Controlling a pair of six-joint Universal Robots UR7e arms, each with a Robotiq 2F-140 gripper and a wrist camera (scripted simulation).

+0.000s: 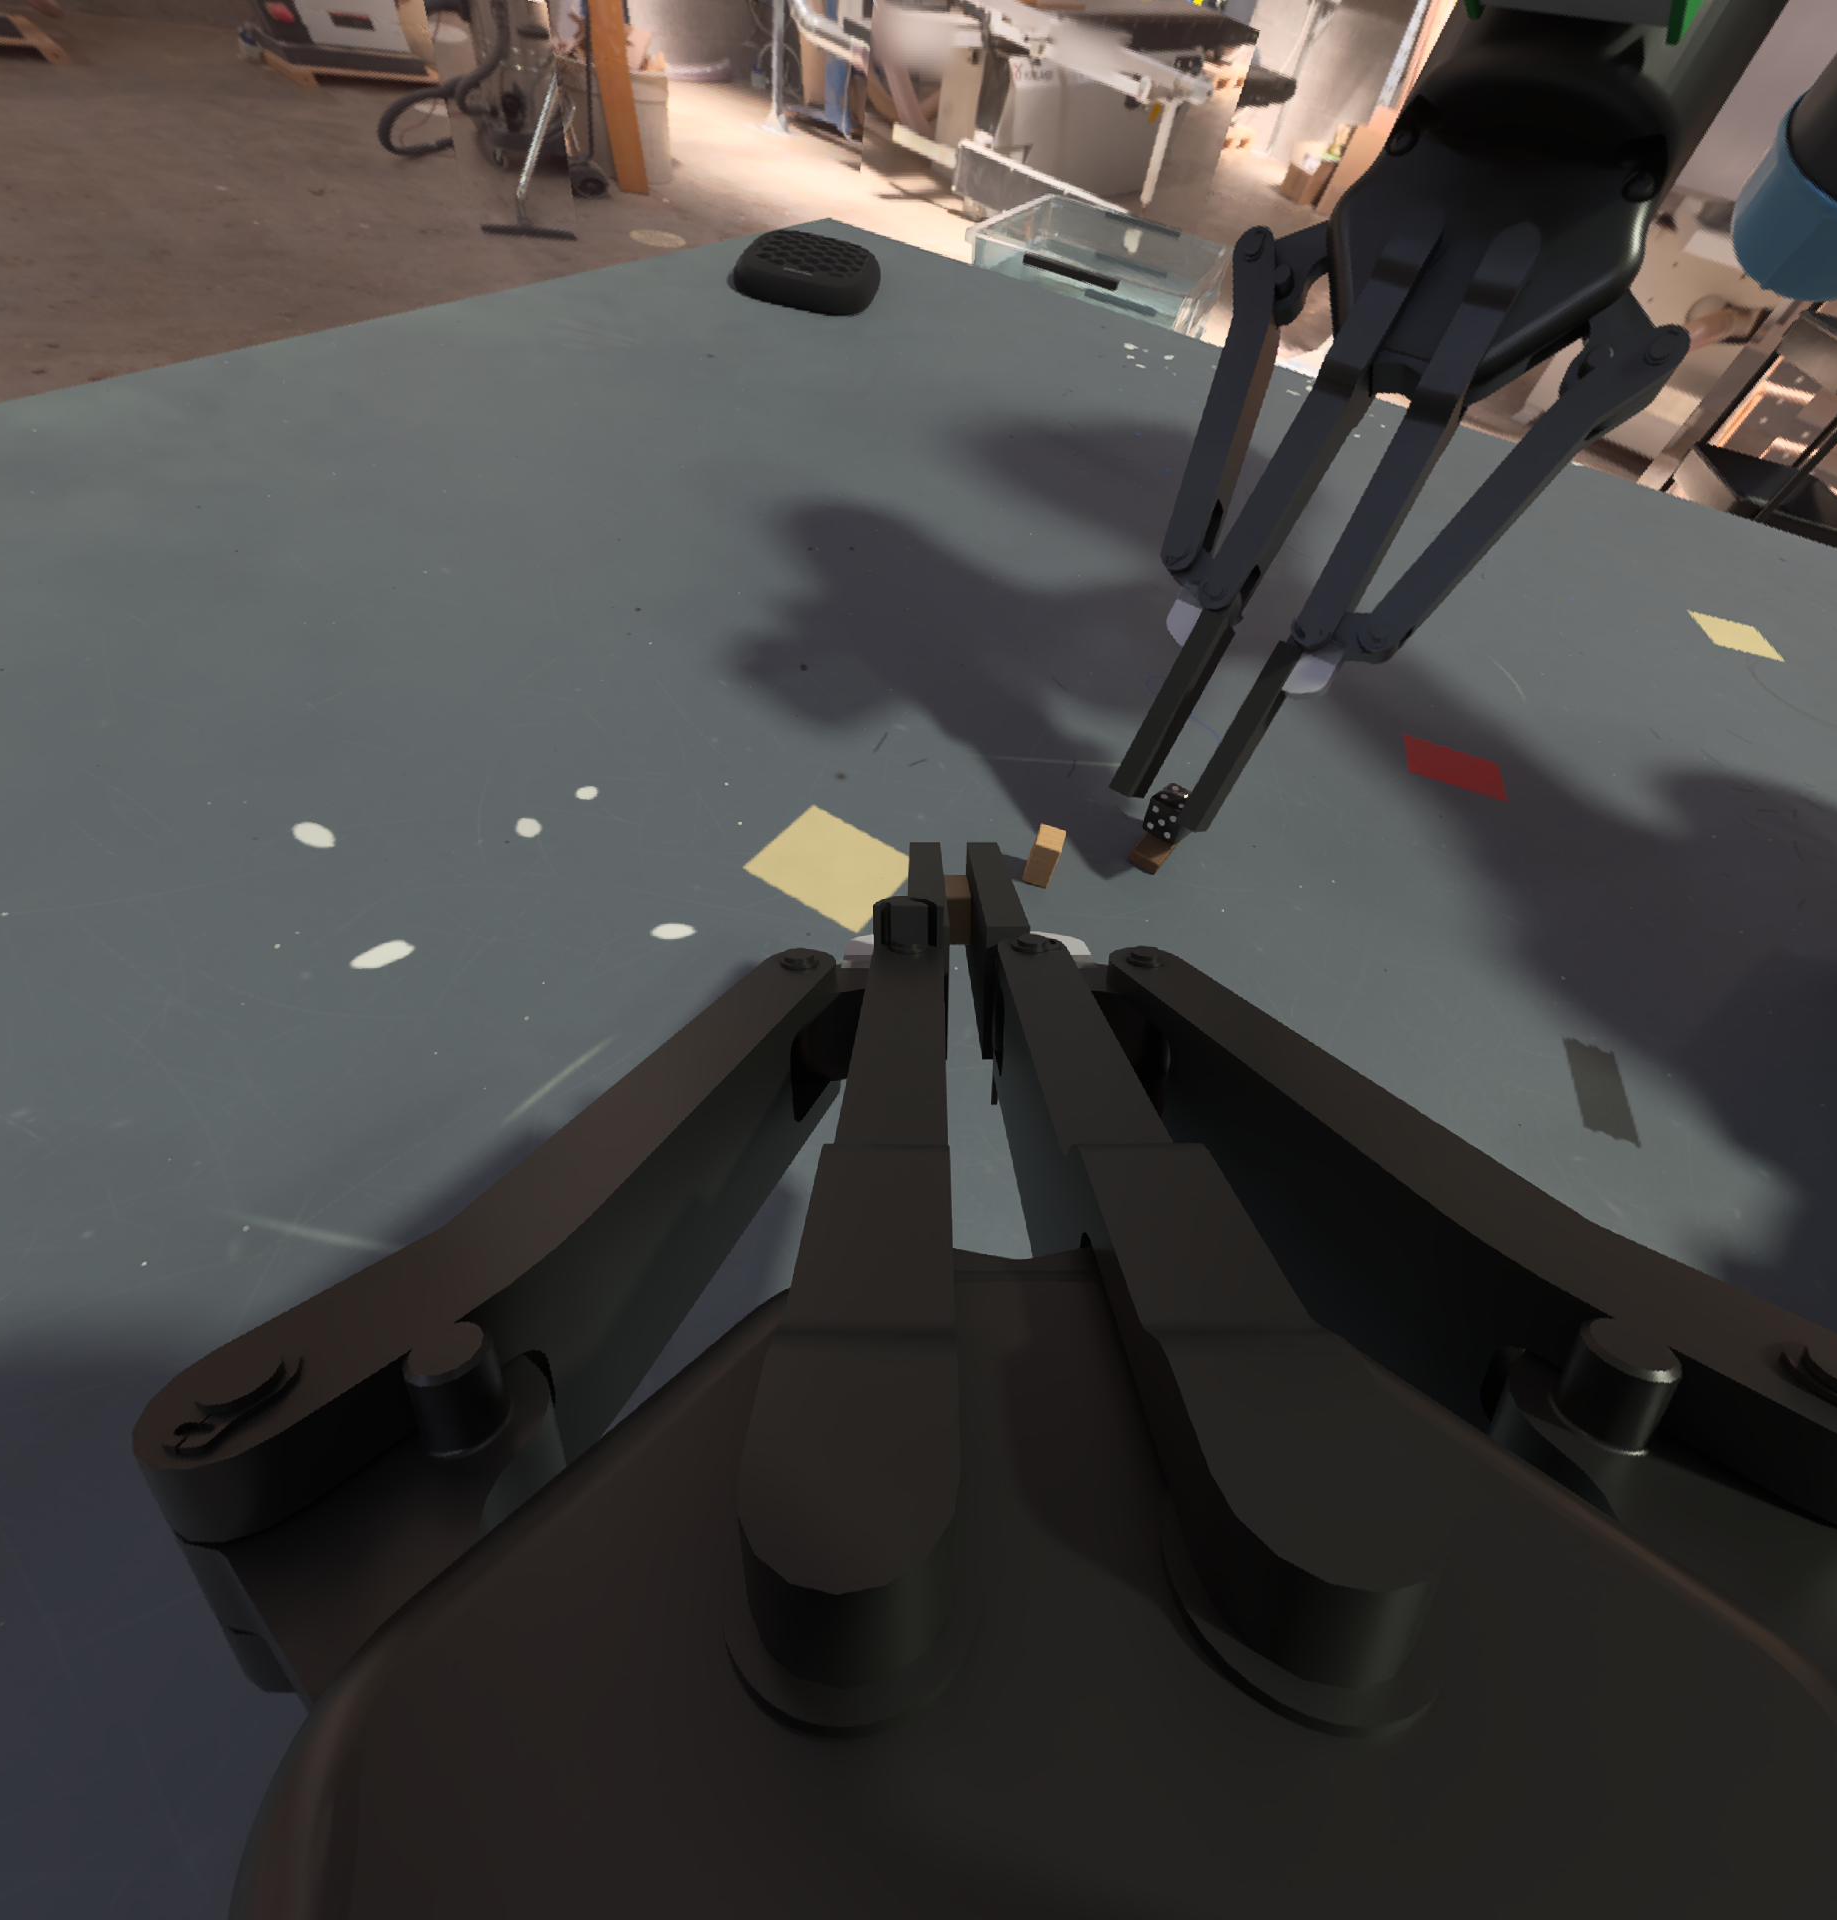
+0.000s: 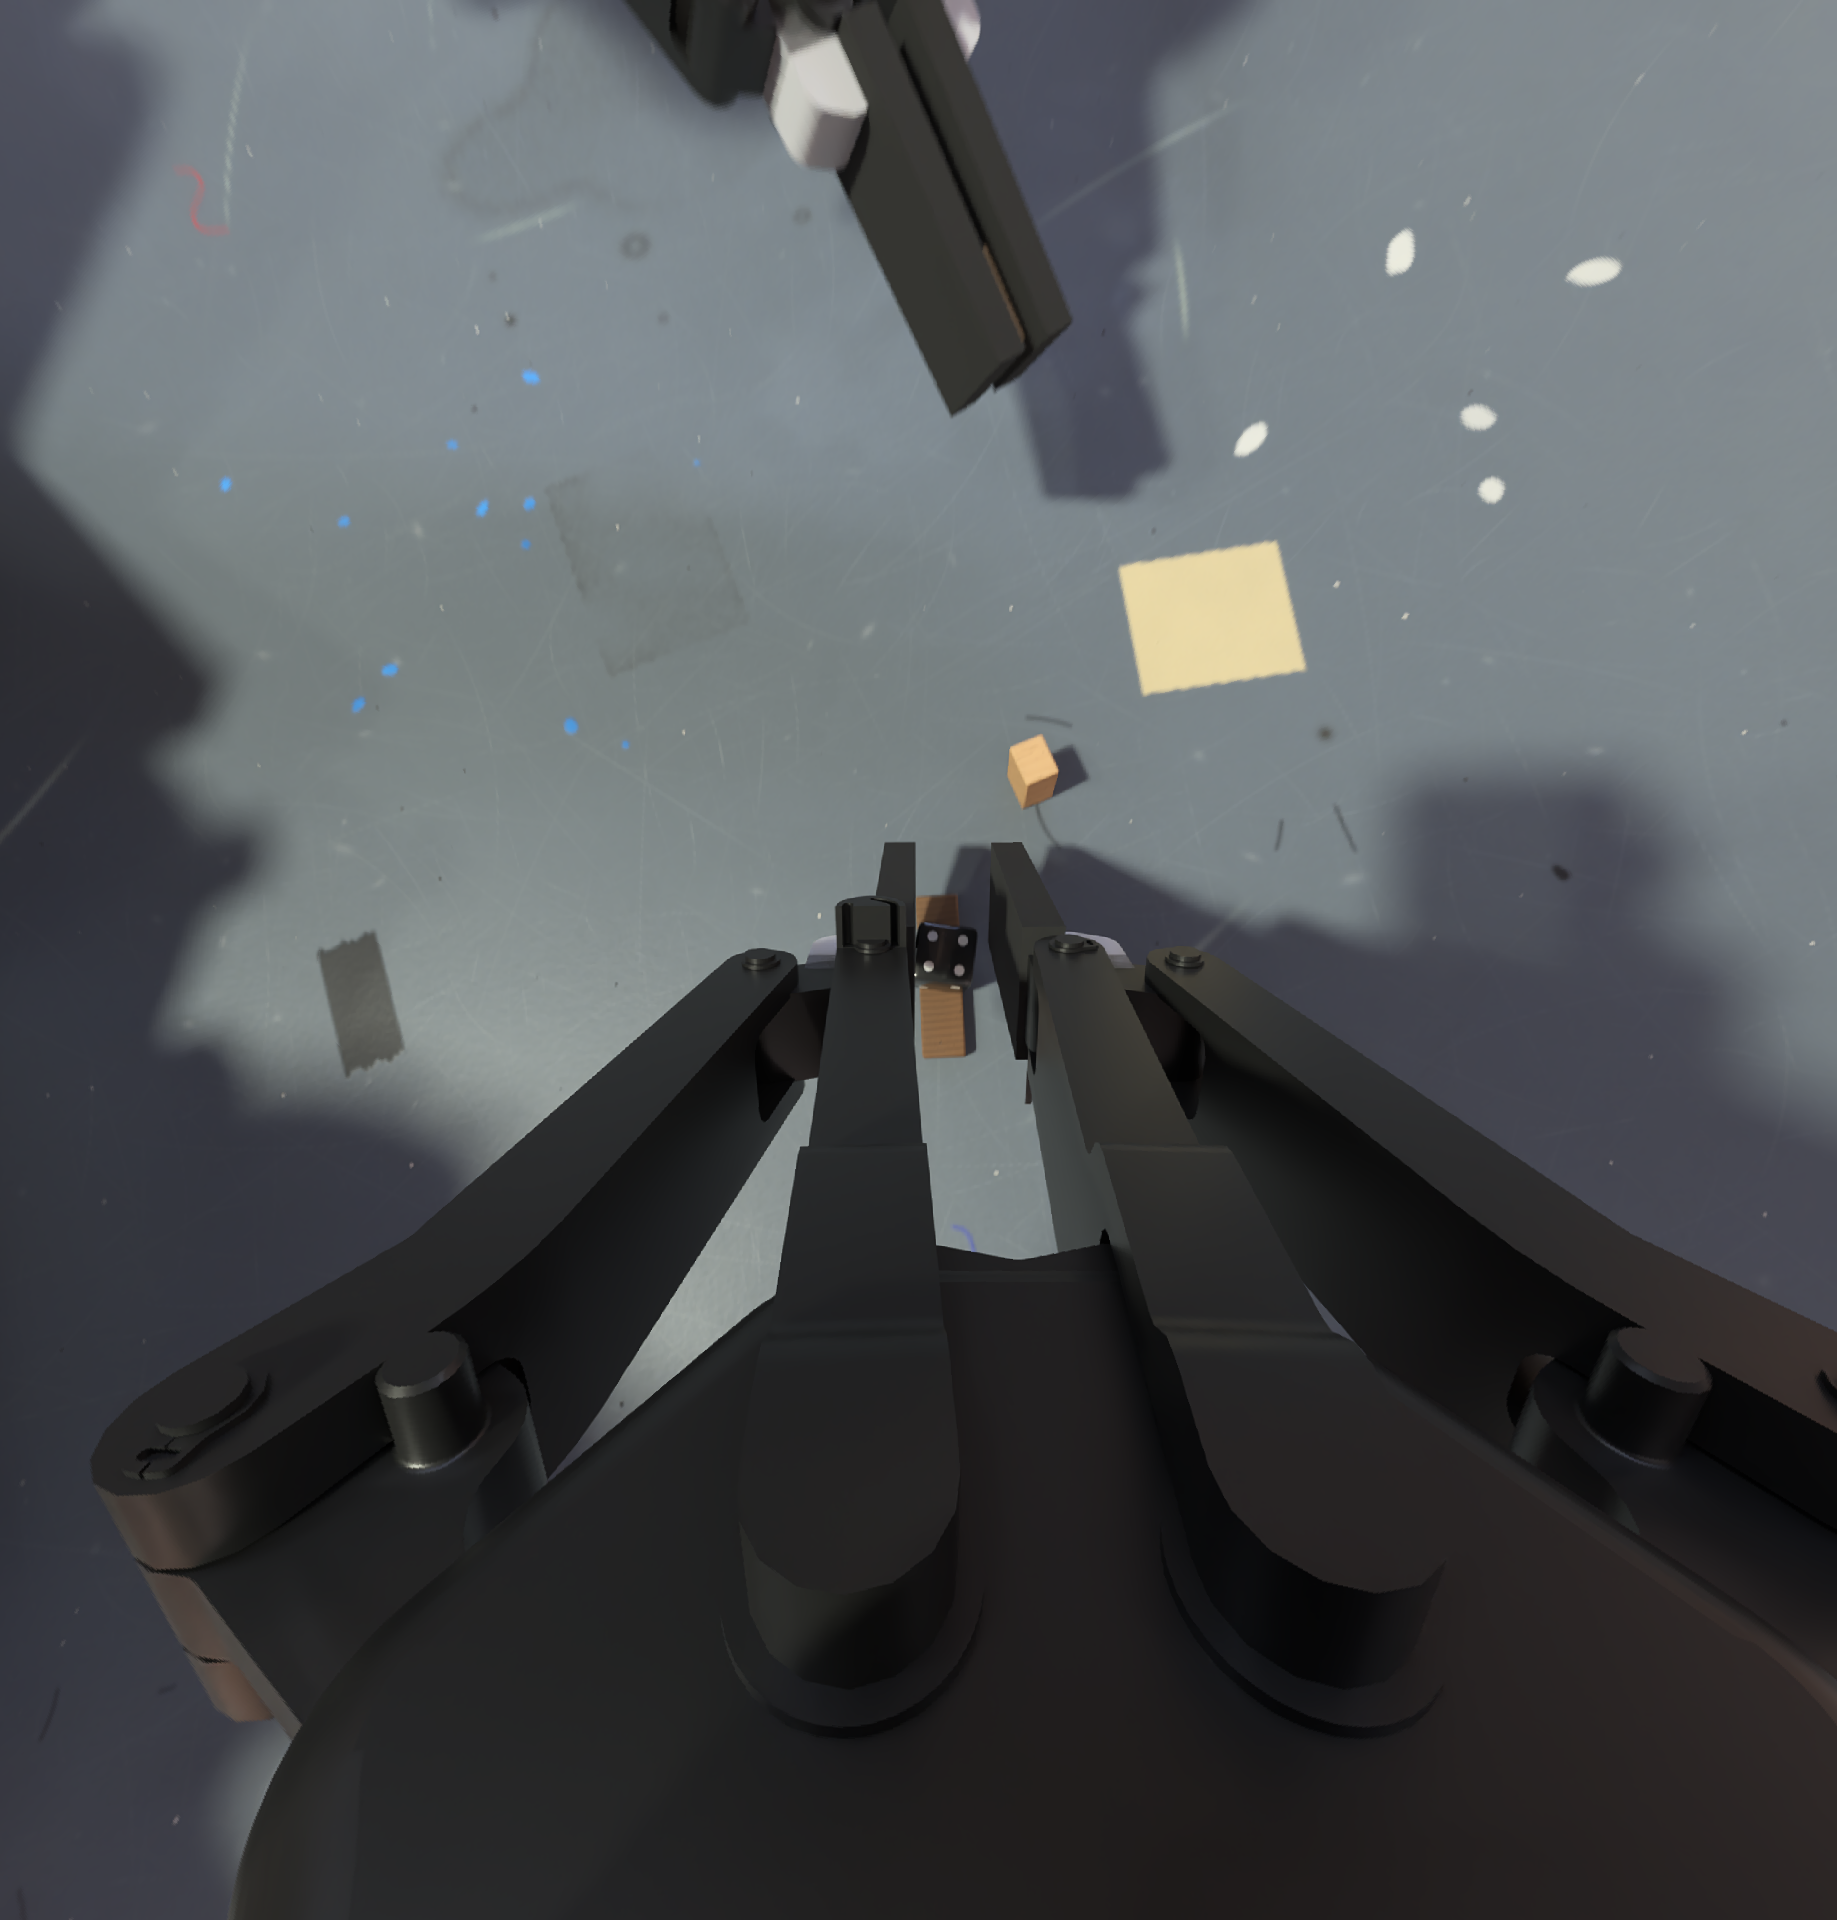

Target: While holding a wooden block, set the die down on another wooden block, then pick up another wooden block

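Grey scuffed tabletop [image 2: 685,831] lies below. Nearest, the left gripper [image 1: 953,883] clamps a wooden block [image 1: 956,906]. Beyond, the right gripper [image 2: 950,883] stands parted around the die [image 2: 945,953], seemingly resting on a flat block [image 2: 941,1023]; lift straight up to avoid nudging it. A small cube [image 2: 1032,770] waits nearby.

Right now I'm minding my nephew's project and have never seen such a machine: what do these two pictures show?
Two robot arms work over a grey table. Each picture comes from a camera on one arm's wrist, looking along its two-fingered tool. In the left wrist view, the left tool is clamped on a small wooden block. In the right wrist view, the right tool straddles a black die resting on a flat wooden block; its fingers look slightly parted. A third, lighter block stands loose nearby.
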